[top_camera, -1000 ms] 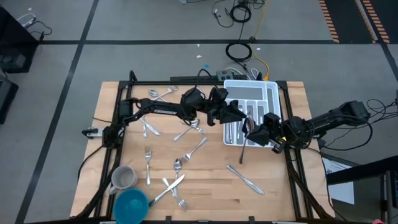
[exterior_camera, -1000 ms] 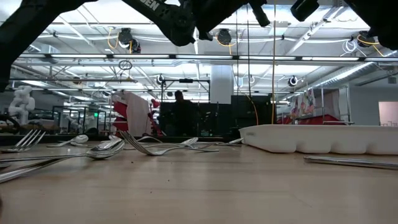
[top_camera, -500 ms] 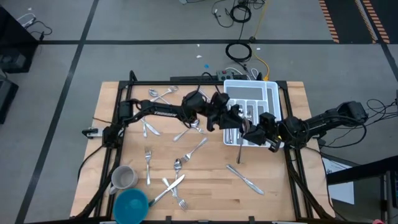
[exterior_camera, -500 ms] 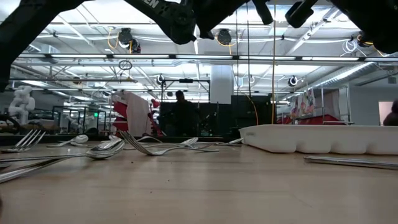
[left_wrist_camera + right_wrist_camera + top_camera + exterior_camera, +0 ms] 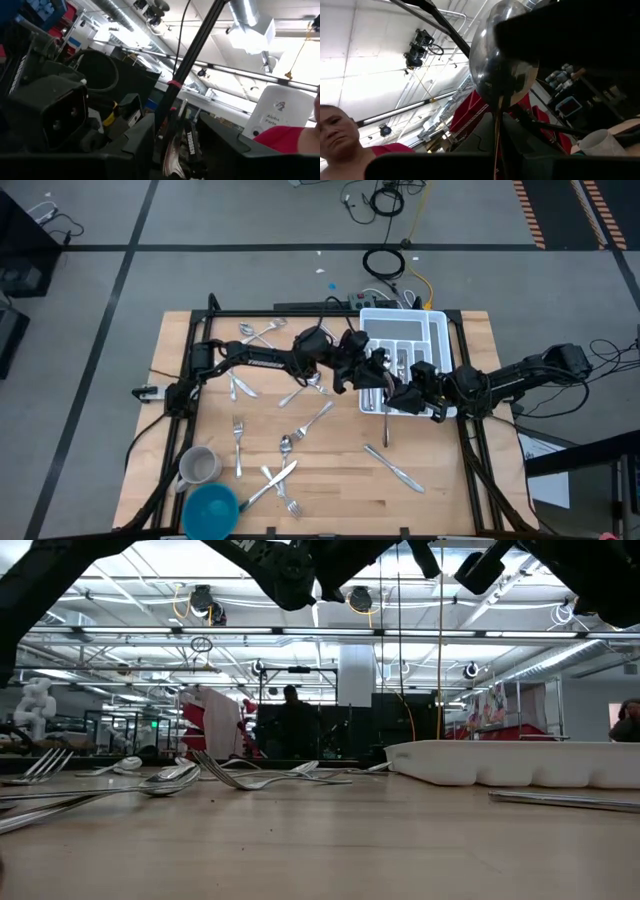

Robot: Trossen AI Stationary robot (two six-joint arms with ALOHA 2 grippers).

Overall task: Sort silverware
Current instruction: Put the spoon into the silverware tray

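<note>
My right gripper [image 5: 397, 395] is shut on a spoon [image 5: 502, 62] in the air beside the near left corner of the white organiser tray [image 5: 432, 330]. My left gripper [image 5: 381, 380] meets it there, open. In the left wrist view a shiny piece [image 5: 172, 152] stands between the left gripper's [image 5: 177, 157] dark fingers. Loose silverware lies flat across the wooden table: forks [image 5: 238, 445], a knife [image 5: 396, 466], and spoons [image 5: 262, 332] at the far left. More pieces lie in the tray's compartments [image 5: 400, 360]. My right gripper pinches the spoon at its bowl end, close to the bowl [image 5: 500, 45]; the place of contact itself is lost in the dark. The spoon is lifted clear of the table. Its thin free end [image 5: 385, 435] sticks out toward the table's near edge. My left gripper has its fingers on either side of the shiny piece; I cannot tell whether they touch it.
A grey mug [image 5: 198, 466] and a blue bowl [image 5: 210, 508] stand at the near left corner. The tray [image 5: 510, 762] takes up the far right of the table. A person shows in the room beyond the table in the right wrist view.
My right gripper has rolled a little. The spoon's free end has swung from a slant to pointing straight at the table's near edge, and it stays clear of the table.
</note>
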